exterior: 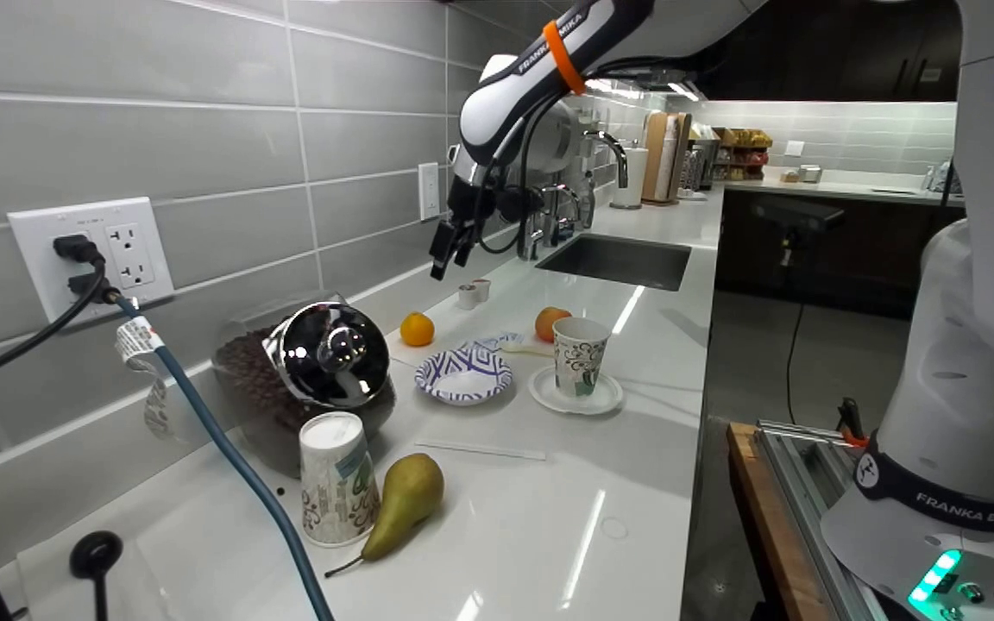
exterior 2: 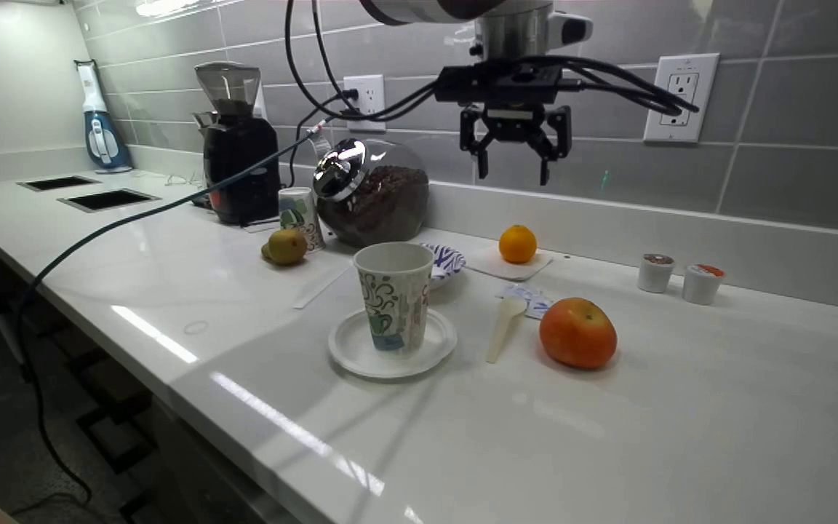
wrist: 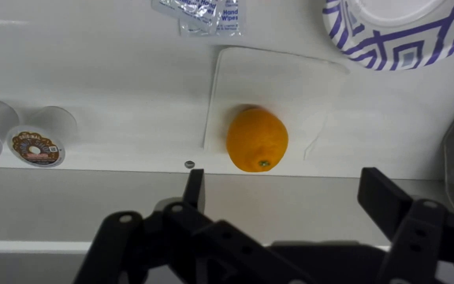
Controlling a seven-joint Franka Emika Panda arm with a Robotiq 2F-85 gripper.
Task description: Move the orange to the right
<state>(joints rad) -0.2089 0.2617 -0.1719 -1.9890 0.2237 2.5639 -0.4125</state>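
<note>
Where the orange (exterior 2: pixel 518 244) is set, in an exterior view: on a white napkin (exterior 2: pixel 499 269) near the far wall (exterior 2: pixel 623 164).
How the gripper (exterior 2: pixel 513 178) is held: up high, its fingers (exterior 2: pixel 483 167) spread apart.
Cup (exterior 2: pixel 393 298): stood on a plate (exterior 2: pixel 342 351), nearer and left.

Appears as a whole, round, bright-skinned orange (wrist: pixel 256 138) with a small green stem mark. Rests on a flat white napkin (wrist: pixel 282 79) near the wall (exterior 2: pixel 688 171), apart from the patterned dish (wrist: pixel 392 43).
</note>
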